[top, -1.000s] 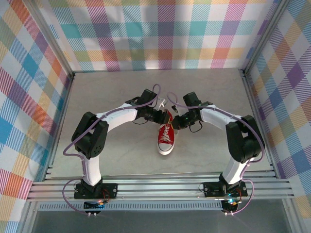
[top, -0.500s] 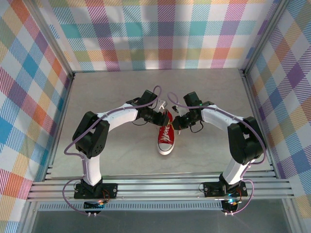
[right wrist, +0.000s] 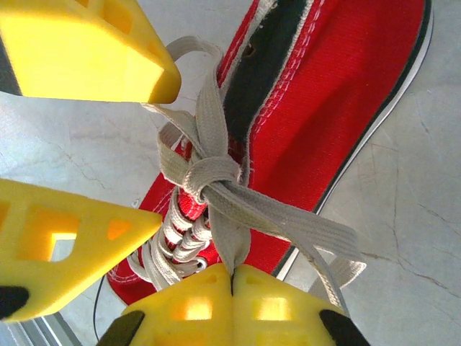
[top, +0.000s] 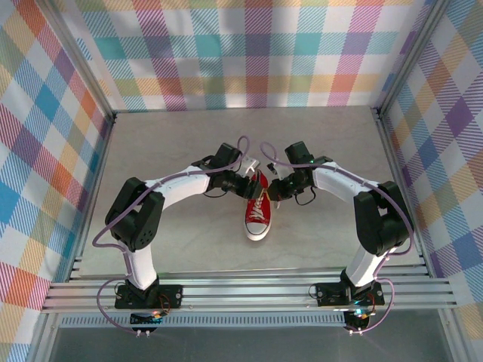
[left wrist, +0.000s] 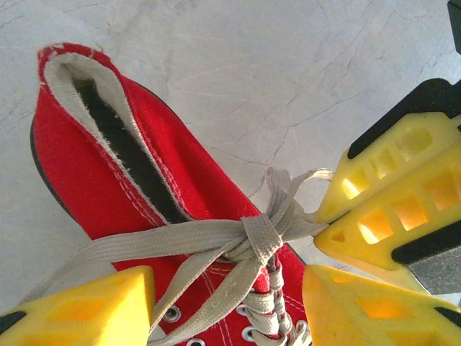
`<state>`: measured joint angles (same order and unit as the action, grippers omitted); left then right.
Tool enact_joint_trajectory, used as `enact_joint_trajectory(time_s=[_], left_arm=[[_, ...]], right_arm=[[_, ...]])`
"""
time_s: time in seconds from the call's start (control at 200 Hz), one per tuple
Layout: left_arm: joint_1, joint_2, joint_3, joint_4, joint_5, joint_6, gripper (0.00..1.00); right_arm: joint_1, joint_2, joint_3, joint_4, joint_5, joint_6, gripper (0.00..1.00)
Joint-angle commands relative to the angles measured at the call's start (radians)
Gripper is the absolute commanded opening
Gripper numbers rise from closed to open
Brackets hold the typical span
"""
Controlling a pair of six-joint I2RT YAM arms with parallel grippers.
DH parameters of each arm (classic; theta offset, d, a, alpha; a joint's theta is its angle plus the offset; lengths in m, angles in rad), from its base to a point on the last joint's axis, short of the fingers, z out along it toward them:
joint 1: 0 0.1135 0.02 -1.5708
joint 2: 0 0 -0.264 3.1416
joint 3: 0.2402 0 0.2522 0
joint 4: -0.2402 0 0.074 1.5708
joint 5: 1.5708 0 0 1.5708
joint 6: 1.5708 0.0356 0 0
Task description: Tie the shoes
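Observation:
A small red sneaker [top: 259,211] lies mid-table with its white toe cap toward the arms. Its white laces are crossed into a knot [left wrist: 261,238] over the tongue; the same knot [right wrist: 209,176] sits just above my right gripper's fingers. My right gripper [right wrist: 232,274] is shut on a lace strand coming down from that knot, at the shoe's right side [top: 273,192]. My left gripper [left wrist: 227,282] is open, its yellow fingers [left wrist: 79,310] spread either side of the laces, nothing between them gripped. It hovers over the shoe's middle.
The grey tabletop [top: 189,241] is bounded by plaid walls [top: 45,151] on three sides and an aluminium rail [top: 249,290] at the near edge. Both arms bend inward and meet over the shoe.
The left arm has changed posture, its elbow dropping outward and its forearm stretching flatter toward the shoe. The shoe and the right gripper stay where they were.

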<state>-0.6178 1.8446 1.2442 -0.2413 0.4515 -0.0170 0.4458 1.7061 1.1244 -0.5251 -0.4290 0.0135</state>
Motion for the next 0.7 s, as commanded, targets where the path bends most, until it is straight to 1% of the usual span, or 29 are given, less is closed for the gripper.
enact_joint_trajectory(time_s=[0.0,0.185,0.395,0.55,0.695], left_arm=[[-0.017,0.022,0.049,-0.001,-0.011,0.029,0.56],[-0.019,0.06,0.058,0.02,-0.077,-0.014,0.56],[-0.017,0.074,0.046,0.0,-0.163,-0.044,0.56],[-0.007,0.079,0.041,-0.012,-0.186,-0.062,0.56],[0.0,0.076,0.036,-0.004,-0.182,-0.074,0.56]], right_arm=[[0.005,0.001,0.025,-0.02,-0.022,-0.02,0.0],[0.005,-0.012,0.017,-0.024,-0.021,-0.023,0.0],[-0.007,-0.06,-0.002,-0.038,-0.02,-0.032,0.0],[-0.02,-0.092,-0.02,-0.059,-0.018,-0.04,0.0],[-0.022,-0.123,-0.06,-0.071,-0.021,-0.041,0.0]])
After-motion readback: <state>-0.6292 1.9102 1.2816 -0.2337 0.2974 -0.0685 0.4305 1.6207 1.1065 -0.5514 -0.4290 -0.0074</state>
